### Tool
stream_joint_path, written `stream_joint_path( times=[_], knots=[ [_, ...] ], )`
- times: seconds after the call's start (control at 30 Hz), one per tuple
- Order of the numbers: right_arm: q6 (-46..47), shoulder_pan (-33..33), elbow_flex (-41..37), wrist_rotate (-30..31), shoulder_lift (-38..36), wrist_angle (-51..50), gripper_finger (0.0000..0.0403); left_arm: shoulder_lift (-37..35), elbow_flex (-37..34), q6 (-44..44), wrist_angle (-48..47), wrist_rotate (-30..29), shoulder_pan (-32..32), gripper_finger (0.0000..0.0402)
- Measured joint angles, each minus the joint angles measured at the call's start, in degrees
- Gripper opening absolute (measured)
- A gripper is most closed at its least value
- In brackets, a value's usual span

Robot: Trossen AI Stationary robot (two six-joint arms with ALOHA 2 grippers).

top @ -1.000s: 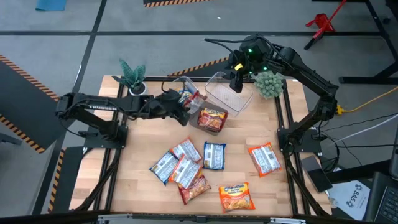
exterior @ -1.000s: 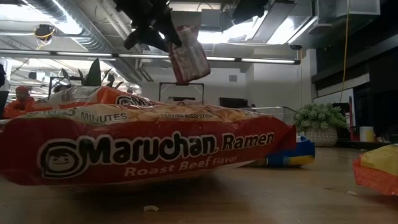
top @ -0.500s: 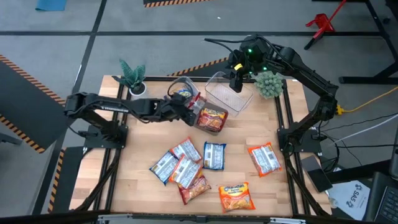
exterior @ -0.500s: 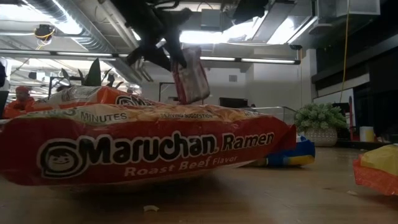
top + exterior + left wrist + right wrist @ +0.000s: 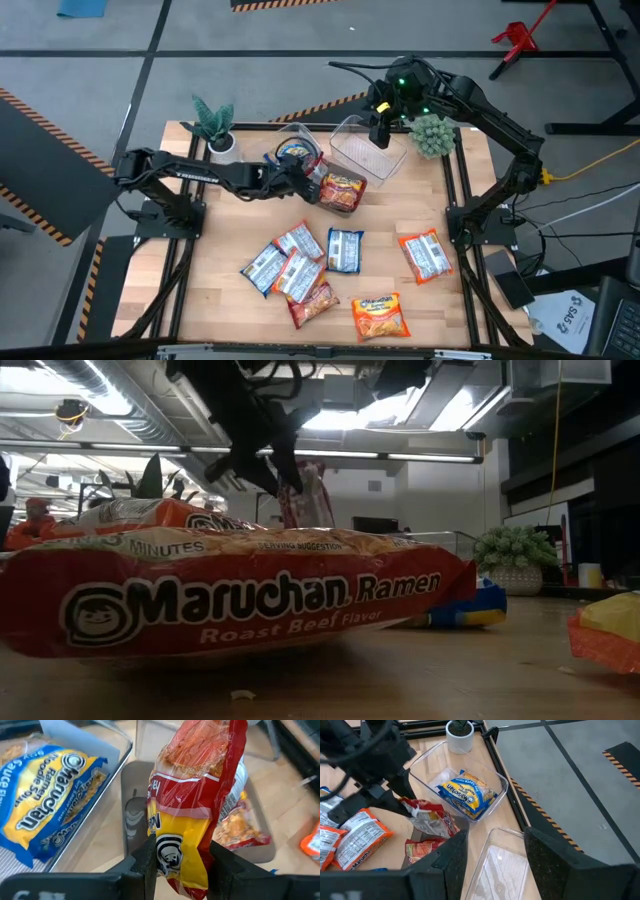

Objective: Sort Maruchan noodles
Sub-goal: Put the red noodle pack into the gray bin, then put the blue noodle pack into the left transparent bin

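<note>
Left gripper (image 5: 179, 865) clamped narrowly on the upper end of a red-and-yellow crinkly plastic ramen packet (image 5: 197, 805), dark fingers (image 5: 148, 862) pressing it from both sides; packet hanging upright above a small grey plastic bin (image 5: 338, 192) that already contains a red-and-yellow packet (image 5: 342, 188). Just beside that, a clear plastic bin (image 5: 457, 787) with a blue-and-yellow packet (image 5: 466, 792) lying inside. Right gripper (image 5: 495, 855) parked over an empty clear rectangular tray (image 5: 367, 152) at the far side of the wooden table (image 5: 225, 240), fingers (image 5: 445, 857) spread about halfway, gripping nothing. Remaining packets scattered on the near half of the table: a cluster of blue, white and orange wrappers (image 5: 298, 265), one orange packet (image 5: 424, 254) off to the right, another (image 5: 380, 315) near the front edge.
</note>
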Motion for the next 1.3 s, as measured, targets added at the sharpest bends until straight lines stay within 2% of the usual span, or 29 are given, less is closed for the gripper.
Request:
stream_joint_path(
  times=[0.5, 0.73, 1.03, 1.13, 1.3],
  knots=[
    [0.0, 0.0, 0.0, -0.2, 0.0, -0.1, 0.0184, 4.3, 0.0, -1.4, 0.6, 1.8, 1.1, 0.0121],
    [0.0, 0.0, 0.0, -3.3, 0.0, -0.5, 0.0184, 4.3, 0.0, -1.1, 0.4, 3.2, 2.8, 0.0153],
    [0.0, 0.0, 0.0, -5.5, 0.0, -4.4, 0.0184, 4.2, 0.0, -0.6, 0.4, 4.3, 4.8, 0.0215],
    [0.0, 0.0, 0.0, -9.4, 0.0, -7.0, 0.0184, 2.9, 0.0, 3.8, 1.8, 7.9, 6.2, 0.0227],
    [0.0, 0.1, 0.0, -14.0, 0.0, -10.8, 0.0184, -2.0, 0.0, 12.4, 2.5, 19.4, 7.7, 0.023]
  ],
)
